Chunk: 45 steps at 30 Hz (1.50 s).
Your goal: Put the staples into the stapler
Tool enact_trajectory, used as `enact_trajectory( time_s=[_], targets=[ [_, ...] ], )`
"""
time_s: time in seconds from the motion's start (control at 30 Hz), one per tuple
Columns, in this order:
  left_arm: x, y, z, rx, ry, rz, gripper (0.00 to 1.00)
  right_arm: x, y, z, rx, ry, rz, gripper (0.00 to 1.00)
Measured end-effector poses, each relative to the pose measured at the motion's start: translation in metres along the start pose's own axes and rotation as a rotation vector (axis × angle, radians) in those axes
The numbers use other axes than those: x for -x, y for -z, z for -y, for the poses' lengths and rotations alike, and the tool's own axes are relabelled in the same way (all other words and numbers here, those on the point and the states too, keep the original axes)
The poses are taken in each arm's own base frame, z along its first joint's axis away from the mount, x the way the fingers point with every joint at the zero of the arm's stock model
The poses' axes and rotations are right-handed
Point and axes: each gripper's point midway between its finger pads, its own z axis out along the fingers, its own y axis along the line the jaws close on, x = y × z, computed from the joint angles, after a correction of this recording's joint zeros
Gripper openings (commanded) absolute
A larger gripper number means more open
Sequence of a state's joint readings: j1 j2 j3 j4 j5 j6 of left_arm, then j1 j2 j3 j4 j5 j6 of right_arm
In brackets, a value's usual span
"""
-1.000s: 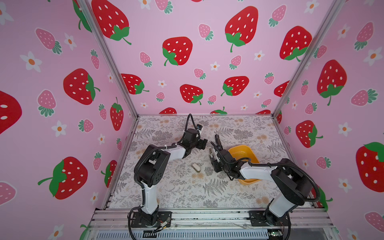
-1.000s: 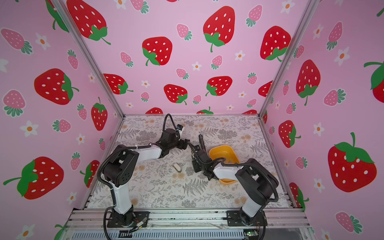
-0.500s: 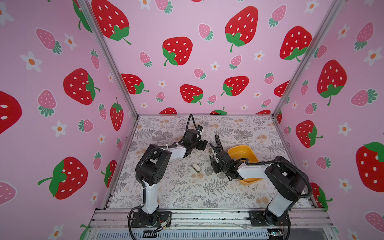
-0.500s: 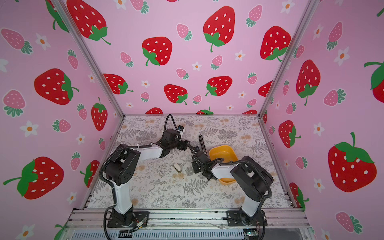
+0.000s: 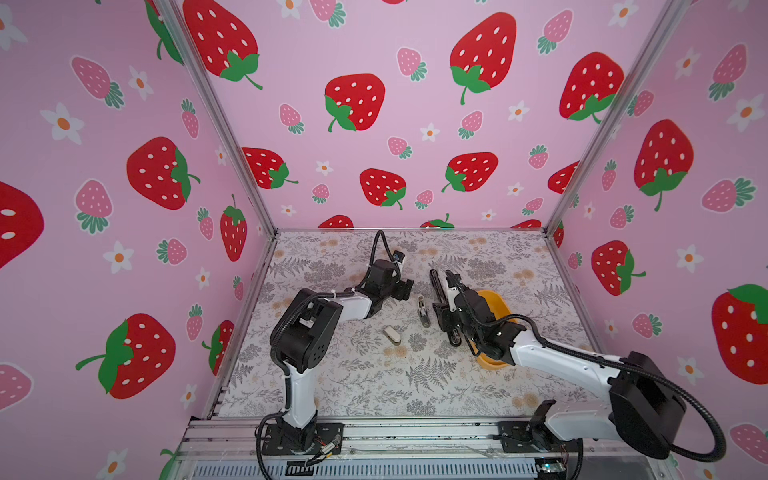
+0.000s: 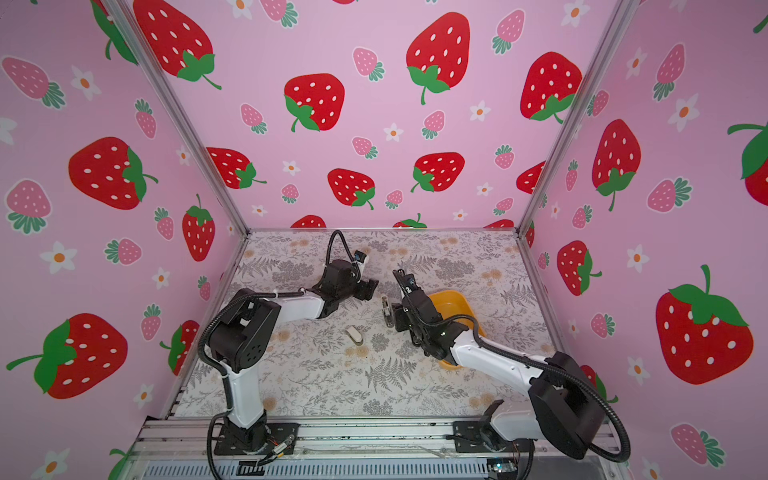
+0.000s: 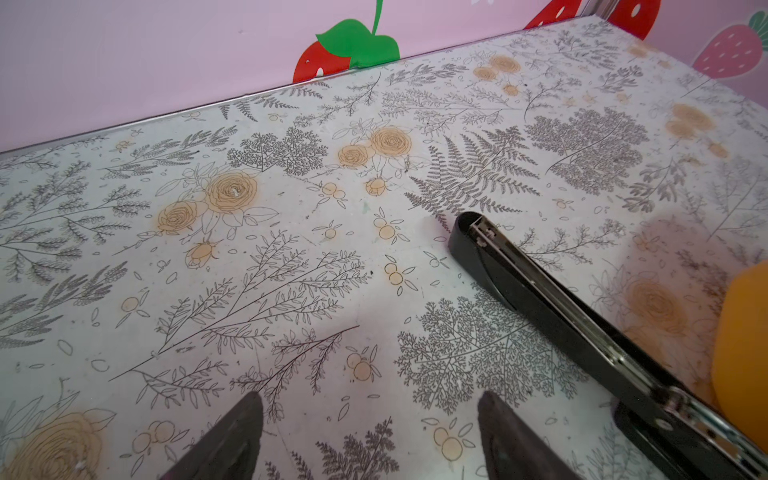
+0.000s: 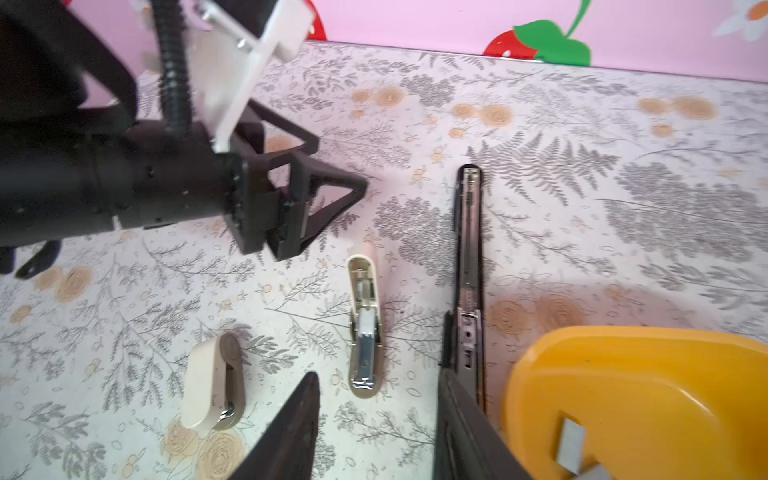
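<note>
On table (image 5: 374, 386): closed small stapler (image 5: 392, 335) left of and before opened small stapler (image 5: 422, 311). Just right of that, long stapler (image 5: 436, 286); right again, bowl (image 5: 496, 301). In bowl, staples (image 8: 571, 446): 2 strips seen.

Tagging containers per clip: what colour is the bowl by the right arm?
Plain yellow-orange bowl, no pattern; shows best in the right wrist view.
</note>
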<state>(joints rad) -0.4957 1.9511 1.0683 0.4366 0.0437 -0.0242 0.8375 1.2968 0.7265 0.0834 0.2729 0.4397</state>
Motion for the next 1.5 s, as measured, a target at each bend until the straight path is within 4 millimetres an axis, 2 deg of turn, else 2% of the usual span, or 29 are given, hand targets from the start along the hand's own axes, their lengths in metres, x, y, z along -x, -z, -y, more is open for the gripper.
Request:
enact_trajectory(
  time_s=[0.07, 0.13, 0.23, 0.33, 0.5, 0.6, 0.97, 1.27, 1.5],
  targets=[
    [-0.002, 0.003, -0.002, 0.01, 0.001, 0.005, 0.8, 0.0, 0.003, 0.027, -0.071, -0.042, -0.017, 0.41],
    [0.0, 0.004, -0.003, 0.021, 0.001, 0.021, 0.79, -0.005, 0.006, 0.064, -0.161, -0.106, -0.042, 0.42],
    [0.003, 0.005, -0.006, 0.037, 0.001, 0.043, 0.78, -0.021, 0.012, 0.109, -0.265, -0.186, -0.091, 0.42],
    [0.001, 0.006, -0.009, 0.053, 0.001, 0.058, 0.77, -0.042, 0.012, 0.131, -0.311, -0.236, -0.157, 0.42],
    [-0.003, 0.011, -0.012, 0.073, 0.004, 0.065, 0.78, -0.077, 0.004, 0.135, -0.292, -0.286, -0.264, 0.43],
    [0.0, 0.012, -0.013, 0.082, 0.005, 0.078, 0.77, -0.088, 0.0, 0.134, -0.275, -0.307, -0.3, 0.45],
    [0.001, 0.012, -0.015, 0.093, 0.006, 0.083, 0.75, -0.103, -0.011, 0.134, -0.256, -0.348, -0.351, 0.44],
    [0.001, 0.012, -0.015, 0.093, 0.006, 0.083, 0.75, -0.123, -0.017, 0.138, -0.282, -0.354, -0.415, 0.39],
    [0.001, 0.012, -0.015, 0.093, 0.006, 0.083, 0.74, -0.119, -0.024, 0.142, -0.304, -0.349, -0.411, 0.34]
  ],
)
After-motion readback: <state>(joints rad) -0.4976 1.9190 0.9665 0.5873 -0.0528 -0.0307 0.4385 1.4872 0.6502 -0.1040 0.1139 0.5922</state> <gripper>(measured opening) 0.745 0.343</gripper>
